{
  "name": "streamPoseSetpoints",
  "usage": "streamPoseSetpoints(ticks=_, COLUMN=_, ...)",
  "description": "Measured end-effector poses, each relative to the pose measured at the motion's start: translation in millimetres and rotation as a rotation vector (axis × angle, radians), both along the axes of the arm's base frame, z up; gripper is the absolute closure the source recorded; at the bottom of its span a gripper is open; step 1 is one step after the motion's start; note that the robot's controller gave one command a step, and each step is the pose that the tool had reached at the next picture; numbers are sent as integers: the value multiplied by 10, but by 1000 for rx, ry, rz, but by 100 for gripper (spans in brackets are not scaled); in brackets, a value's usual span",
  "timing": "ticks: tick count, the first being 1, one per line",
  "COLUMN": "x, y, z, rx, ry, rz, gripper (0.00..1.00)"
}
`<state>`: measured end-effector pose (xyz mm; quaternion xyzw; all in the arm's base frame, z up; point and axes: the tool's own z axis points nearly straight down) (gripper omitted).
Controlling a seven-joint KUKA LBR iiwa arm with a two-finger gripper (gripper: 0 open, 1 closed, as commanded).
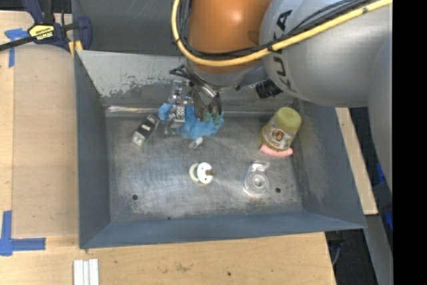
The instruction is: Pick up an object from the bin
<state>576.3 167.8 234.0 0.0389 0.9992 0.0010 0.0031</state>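
Since I'm standing at the near rim of the bin, the first things I meet are a small white ring-shaped plastic piece and, to its right, a clear glossy cup-like thing. Both lie on the scuffed grey metal floor, apart from each other. Further back on the right, a small bottle w/ a yellow-green cap, printed label and pink base leans near the right wall.

Toward the far side, approx. mid-floor, the gripper is low over a crumpled blue thing, prob. soft plastic or fabric, w/ a bit of green at its right edge. It looks to touch the thing from above. Whether the gripper is spread or closed I can't tell, as its tip is lost against the blue. Left of that, a little black-and-silver block lies tilted, near but apart. Above it all bulges the arm's smooth, rounded orange cover.

By its looks the blue thing is light, limp, not fragile and not very slippery. It'll fold rather than resist. A pinch on the bunched, highest part in the middle should hold better than a loose edge, which could slide out on the lift.
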Motion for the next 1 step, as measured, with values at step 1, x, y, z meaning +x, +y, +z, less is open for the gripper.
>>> streamPoseSetpoints(ticks=1, x=-6, y=-2, z=-12, rx=-1, ry=3, rz=0, gripper=100)
